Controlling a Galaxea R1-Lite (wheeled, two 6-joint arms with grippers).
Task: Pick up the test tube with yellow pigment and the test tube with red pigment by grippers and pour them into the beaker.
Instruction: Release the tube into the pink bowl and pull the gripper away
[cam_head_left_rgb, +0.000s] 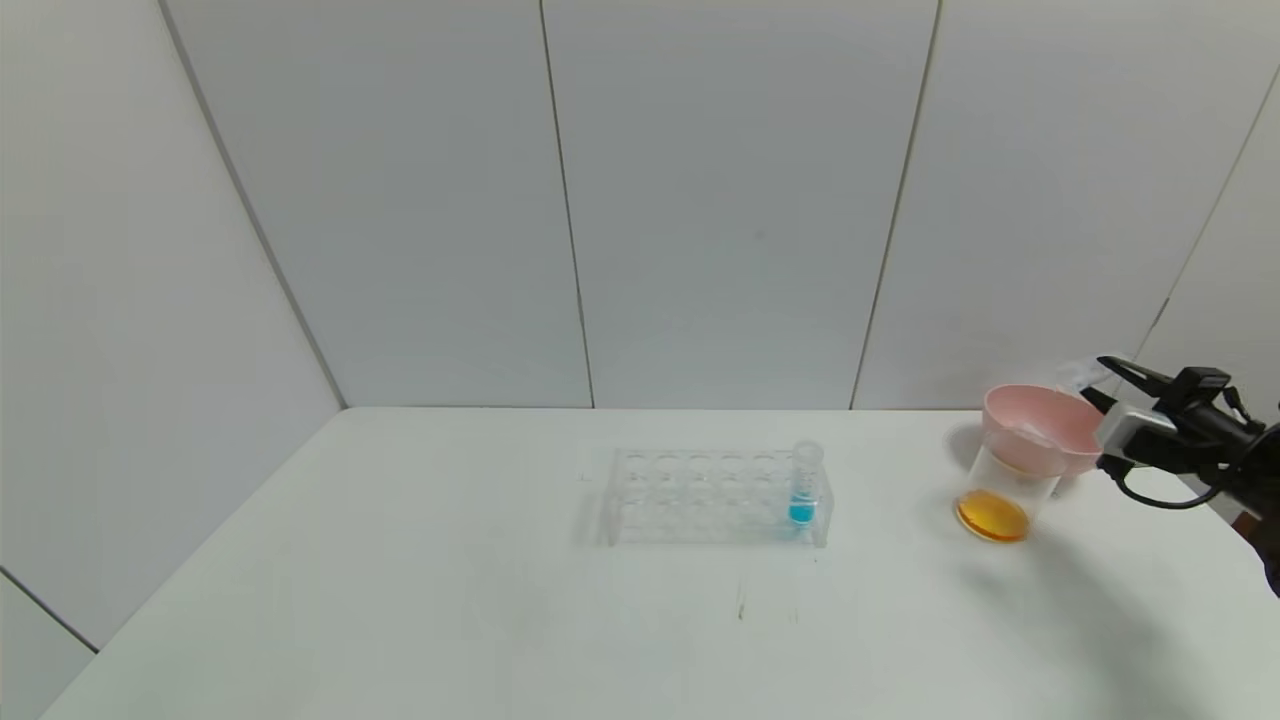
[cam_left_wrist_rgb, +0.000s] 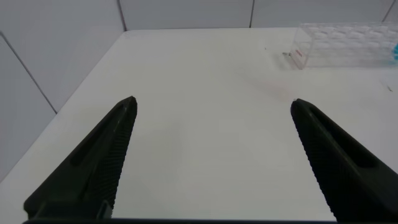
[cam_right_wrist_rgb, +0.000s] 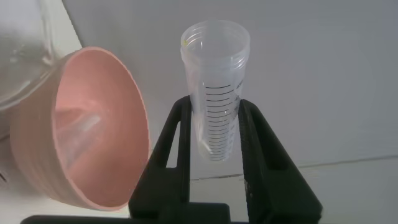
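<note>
Right gripper (cam_head_left_rgb: 1095, 378): positioned at the right edge of the counter (cam_head_left_rgb: 400, 560), toward the far right corner, raised above the surface. The right wrist view shows its two fingers (cam_right_wrist_rgb: 177, 143) clenched on an empty tube (cam_right_wrist_rgb: 214, 62), one finger on each side of the lower half. The tube is clear, with printed graduation marks, and its open mouth points away from the gripper body. No liquid is visible inside it, so it cannot be told which pigment it carried.

Beaker (cam_head_left_rgb: 1000, 490): standing on the counter near the right edge, just beside the right gripper. A shallow layer of orange liquid lies at its bottom.

Pink bowl (cam_head_left_rgb: 1040, 425): standing on the counter just behind the beaker. In the right wrist view the bowl (cam_right_wrist_rgb: 93, 130) is just beside the held tube, not touching it.

Rack (cam_head_left_rgb: 700, 495): clear, many-holed, in the middle of the counter nearer the far edge, well apart from the beaker. One tube with blue liquid (cam_head_left_rgb: 803, 490) stands upright at the rack's right end. The other holes hold nothing.

Left gripper (cam_left_wrist_rgb: 212, 102): outside the head view. Its own wrist view shows it above the left part of the counter, fingers spread wide and grasping nothing, with the rack (cam_left_wrist_rgb: 342, 43) well apart from it.
</note>
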